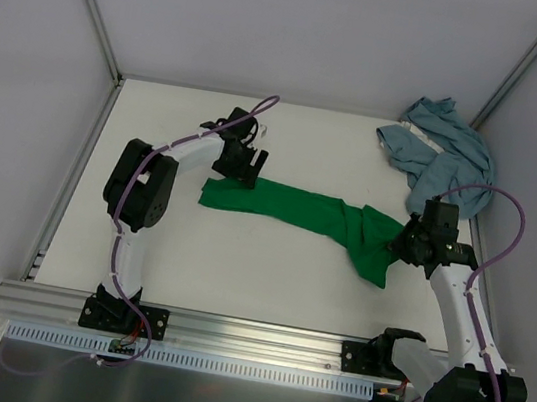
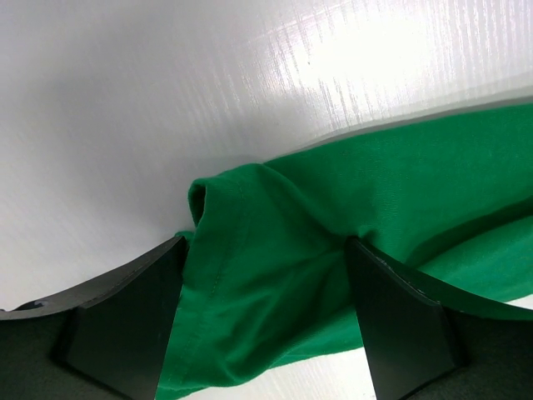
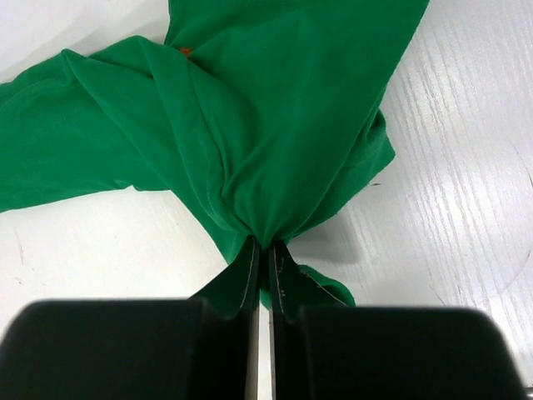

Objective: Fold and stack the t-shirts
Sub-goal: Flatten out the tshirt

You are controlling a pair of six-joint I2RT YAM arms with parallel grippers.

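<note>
Right claw is clamped on the green t-shirt; left claw straddles its other end, jaws apart. Close left before you spread it on the bench.

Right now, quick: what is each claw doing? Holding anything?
Left gripper: open, with a finger on either side of the green t-shirt, not pinching it.
Right gripper: shut on a bunch of the green t-shirt.

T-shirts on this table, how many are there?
2. The green t-shirt stretches across the middle; the blue-grey t-shirt lies crumpled in the far right corner. None looks hidden.
</note>
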